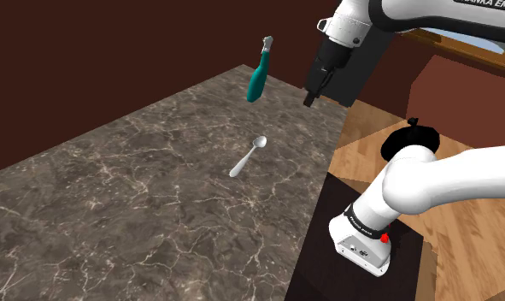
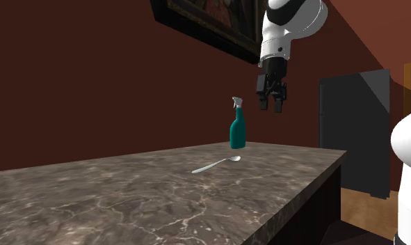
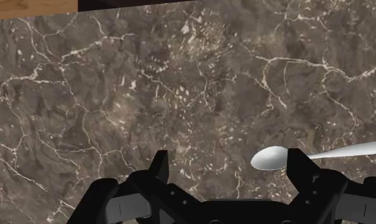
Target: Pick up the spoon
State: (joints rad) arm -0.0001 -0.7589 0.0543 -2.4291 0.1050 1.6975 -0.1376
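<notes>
Nearest the shoulder camera, the white arm's base sits on its dark box stand (image 1: 323, 256) beside the dark brown, white-veined marble counter (image 1: 114, 197). Farther along, near the middle of the counter, the slim silver metal spoon (image 1: 247, 157) (image 2: 216, 164) (image 3: 320, 154) lies flat, alone and untouched. Beyond it a teal spray bottle with a white trigger head (image 1: 260, 75) (image 2: 238, 129) stands upright by the far edge, while the all-black two-finger gripper (image 1: 310, 96) (image 2: 272, 104) (image 3: 229, 162) hangs high above the counter, fingers spread and empty.

A dark, white-veined worktop (image 1: 114, 214) carries a silver spoon (image 1: 248, 157) lying flat and, well apart from it, a teal spray bottle (image 1: 260, 75) standing near the far edge.
</notes>
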